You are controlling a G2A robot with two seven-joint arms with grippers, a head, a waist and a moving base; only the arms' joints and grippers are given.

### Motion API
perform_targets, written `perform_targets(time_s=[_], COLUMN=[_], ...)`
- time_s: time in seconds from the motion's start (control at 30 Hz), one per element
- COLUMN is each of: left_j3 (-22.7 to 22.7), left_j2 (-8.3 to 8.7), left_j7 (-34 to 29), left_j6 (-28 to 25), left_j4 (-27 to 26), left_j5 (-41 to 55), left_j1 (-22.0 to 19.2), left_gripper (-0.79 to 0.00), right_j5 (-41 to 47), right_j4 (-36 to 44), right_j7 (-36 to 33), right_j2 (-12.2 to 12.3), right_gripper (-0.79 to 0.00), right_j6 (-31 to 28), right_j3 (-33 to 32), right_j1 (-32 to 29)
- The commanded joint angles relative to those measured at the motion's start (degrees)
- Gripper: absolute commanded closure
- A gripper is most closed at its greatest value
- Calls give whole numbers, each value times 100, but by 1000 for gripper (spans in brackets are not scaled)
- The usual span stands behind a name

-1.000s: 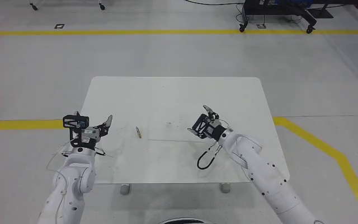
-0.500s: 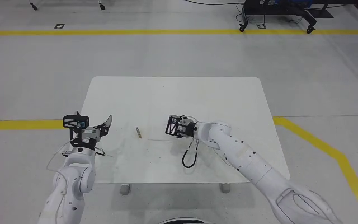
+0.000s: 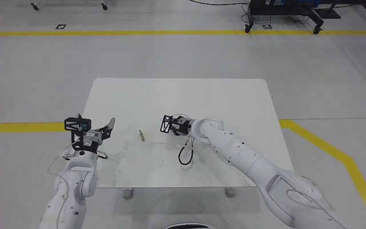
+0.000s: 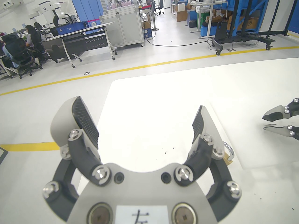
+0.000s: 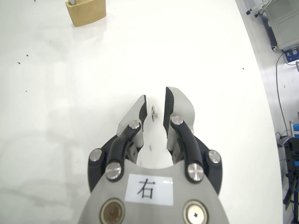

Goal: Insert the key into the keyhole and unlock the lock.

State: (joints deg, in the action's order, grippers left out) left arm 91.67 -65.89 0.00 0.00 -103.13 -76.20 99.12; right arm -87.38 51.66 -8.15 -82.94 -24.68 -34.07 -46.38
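Since a second ago the right arm has swung across the surface toward the robot's left, and its gripper now sits where a small speck lay earlier. The left arm has not shifted.

The key (image 5: 153,113), a small silvery piece, lies on the white surface (image 3: 229,97) in the gap of the right gripper (image 5: 156,94). The fingers stand narrowly apart on either side of it, with a sliver of space showing on each side, so nothing is clamped. The padlock (image 5: 85,10), a brass body with a steel shackle, stands upright on the surface well ahead of that gripper, apart from the key. In the top view the padlock (image 3: 140,134) rests between the two arms, nearer the right gripper (image 3: 166,123).

The left gripper (image 4: 140,117) hangs over the surface's left edge with its fingers spread wide and nothing between them. From its wrist view, the padlock (image 4: 228,155) peeks out just behind one finger.
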Motion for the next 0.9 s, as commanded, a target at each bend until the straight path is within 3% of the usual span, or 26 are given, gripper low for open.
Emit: perform_targets(time_s=[0.0, 0.23, 0.5, 0.7, 0.87], left_j3=[0, 0, 0, 0, 0], left_j2=[0, 0, 0, 0, 0], left_j7=[0, 0, 0, 0, 0], left_j6=[0, 0, 0, 0, 0], left_j4=[0, 0, 0, 0, 0], left_j5=[0, 0, 0, 0, 0], left_j1=[0, 0, 0, 0, 0], left_gripper=[-785, -785, -785, -785, -785], right_j5=[-96, -394, -278, 1039, 2590], right_j4=[-37, 317, 1349, 1830, 1570], right_j7=[33, 226, 490, 1170, 1138], right_j2=[-19, 134, 582, 968, 1205], right_gripper=[0, 0, 0, 0, 0], right_j6=[111, 258, -348, -1682, -3151], right_j3=[12, -266, -1177, -2448, -3357], right_j1=[17, -158, -822, -1558, -1901])
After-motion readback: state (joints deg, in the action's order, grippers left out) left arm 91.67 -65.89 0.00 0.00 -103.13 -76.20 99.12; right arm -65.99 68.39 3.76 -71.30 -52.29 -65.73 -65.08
